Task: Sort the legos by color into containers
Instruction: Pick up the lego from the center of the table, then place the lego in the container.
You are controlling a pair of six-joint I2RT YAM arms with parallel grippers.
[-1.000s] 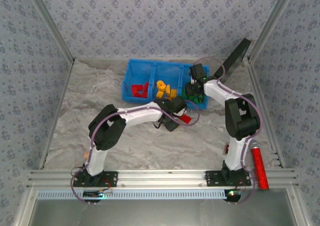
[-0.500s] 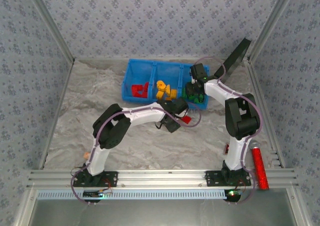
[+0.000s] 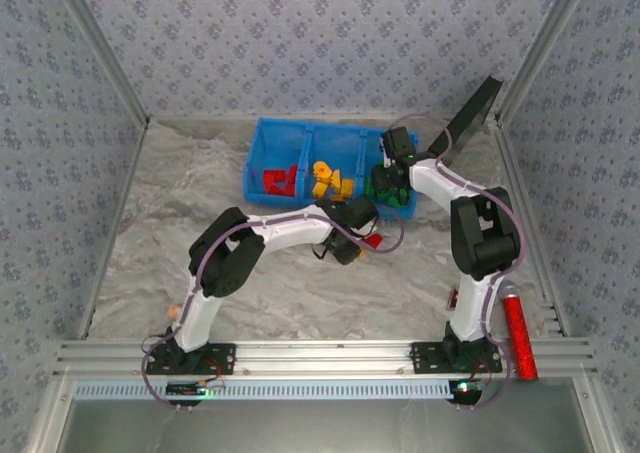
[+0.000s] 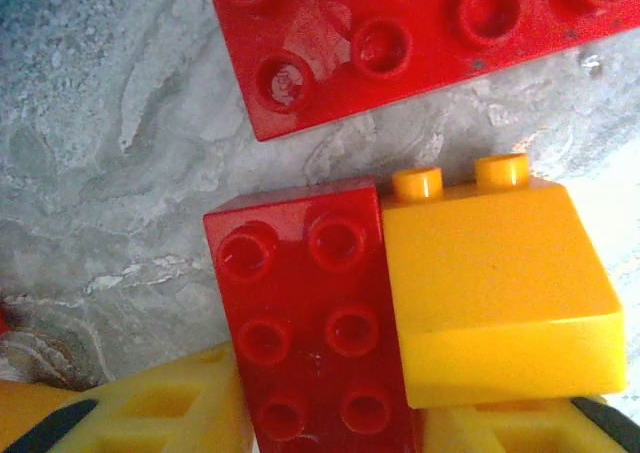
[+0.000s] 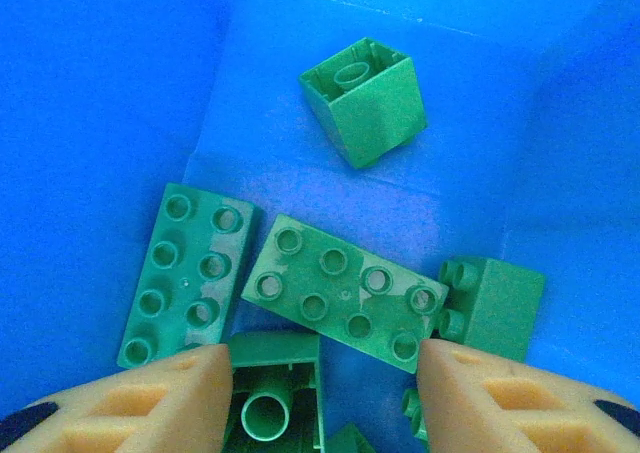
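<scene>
Left fingers [image 4: 130,413] bracket one brick on the desk [image 4: 90,173]. A red brick [image 4: 310,323] sits between the pads and a yellow brick [image 4: 490,293] in front of the right fingertip, and the two touch side by side. Whether the pads are pinching the red brick or only flanking it, I cannot tell. Just beyond the fingertips lies a big red brick [image 4: 420,43], apart from the pair.

Right fingers [image 5: 120,403] are spread wide with nothing pinched, hanging inside the bin [image 5: 100,93]. Between and below them lie green bricks [image 5: 345,298], one flat by the left pad. An upturned hollow one lies farther ahead of the tips.

All the bricks are glossy moulded plastic. The red one shows two rows of studs. The yellow one has a smooth sloped face with two studs at its far edge.

They look light, rigid and hard to damage, but their smooth walls are likely slippery, so the soft pads need a square bite. The best hold is probably across two flat, parallel side walls, not on the studs and not on the yellow slope, which would likely squirt out. Taking red and yellow together risks a mixed drop. The red alone, gripped across its long sides, looks safer.
</scene>
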